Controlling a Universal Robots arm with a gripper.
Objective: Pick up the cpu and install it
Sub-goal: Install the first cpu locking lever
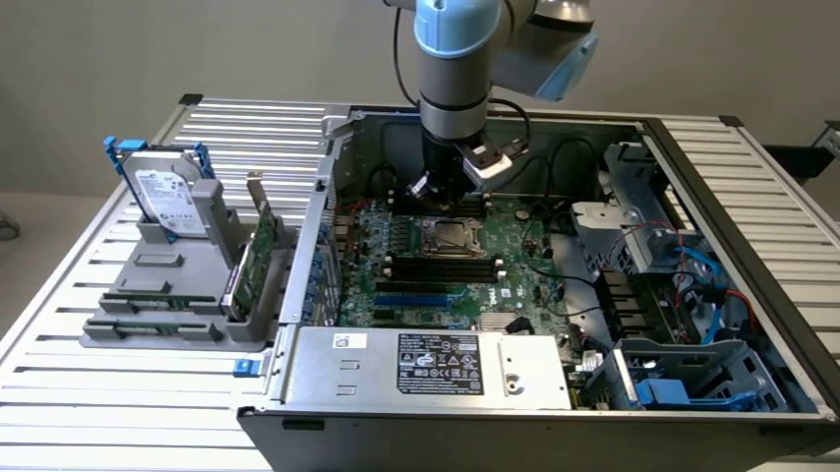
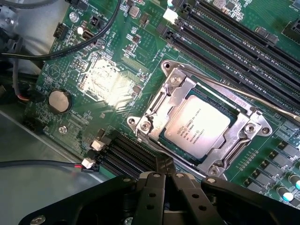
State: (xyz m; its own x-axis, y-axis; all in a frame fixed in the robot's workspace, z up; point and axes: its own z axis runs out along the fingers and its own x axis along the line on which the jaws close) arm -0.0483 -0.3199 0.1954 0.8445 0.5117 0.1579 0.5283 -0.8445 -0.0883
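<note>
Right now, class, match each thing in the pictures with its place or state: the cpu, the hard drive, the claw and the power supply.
Things:
1 cpu
2 hard drive
3 claw
4 power supply

Places or states:
A upright in the grey holder
B shut, close to the socket
C labelled box along the case wall nearest the exterior camera
D lying flat inside the socket's metal frame

Pairs: 1-D, 2-A, 3-B, 4-C

the arm (image 1: 457, 59) hangs above the cpu (image 1: 453, 236) seated on the motherboard (image 1: 525, 285).
</note>
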